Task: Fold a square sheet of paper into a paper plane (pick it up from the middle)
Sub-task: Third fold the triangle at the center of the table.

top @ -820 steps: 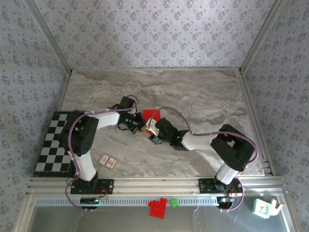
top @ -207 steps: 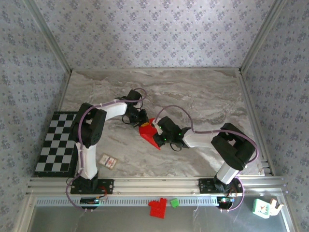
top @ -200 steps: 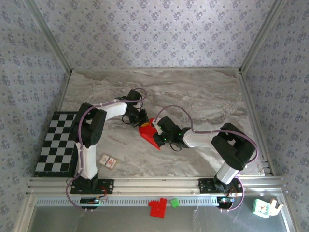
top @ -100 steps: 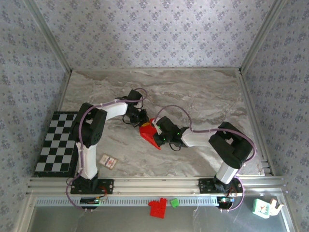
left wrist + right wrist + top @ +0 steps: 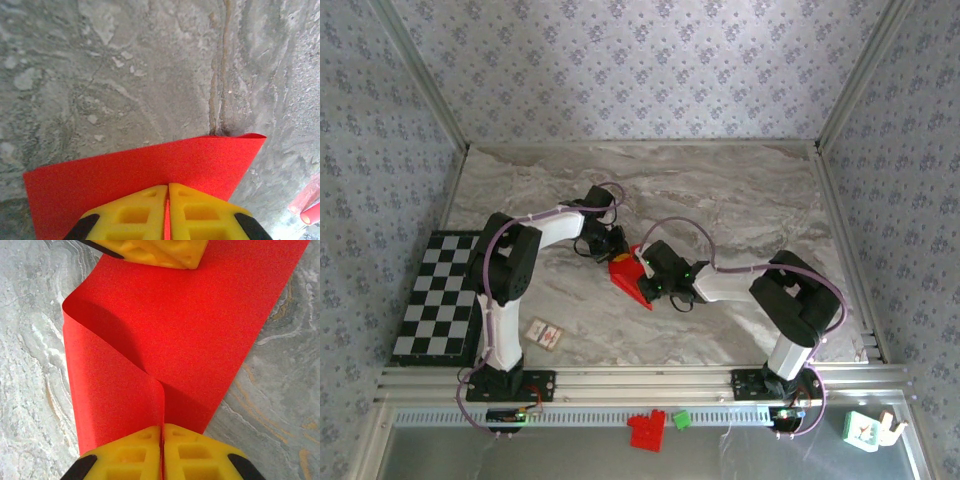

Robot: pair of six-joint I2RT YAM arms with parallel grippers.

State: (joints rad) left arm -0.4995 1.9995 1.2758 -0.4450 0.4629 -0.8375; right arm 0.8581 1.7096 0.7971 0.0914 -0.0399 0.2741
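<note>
Seen from above, one checkered mat (image 5: 432,298) lies at the left edge of the worktop (image 5: 720,190), and one white card (image 5: 544,334) sits near the left arm's base. Two arms reach inward and meet at mid-worktop. One red paper (image 5: 632,284) lies between them, its pointed end toward the near edge. The left hand (image 5: 618,256) is at the paper's far end and the right hand (image 5: 643,270) is at its right side. That view is too small to show how either hand meets the paper. In front of the rail sit one red block (image 5: 646,430), one green block (image 5: 681,420) and, far right, one white and green object (image 5: 865,428). The left wrist view gives what the overhead lacks. There the left hand's two yellow fingers (image 5: 135,215) rest closed on top of the paper, inside its edge, and the flat sheet runs out over grey marble to a corner at the right. A rounded red edge shows at that view's lower right, and I cannot tell what it is. The right wrist view shows the right hand's two fingers (image 5: 135,450) pinched on the paper at a crease, with one flap curling up on the left. It also shows the left hand's fingertips resting on top of the sheet near the opposite end. I cannot tell whether the sheet touches the worktop.
</note>
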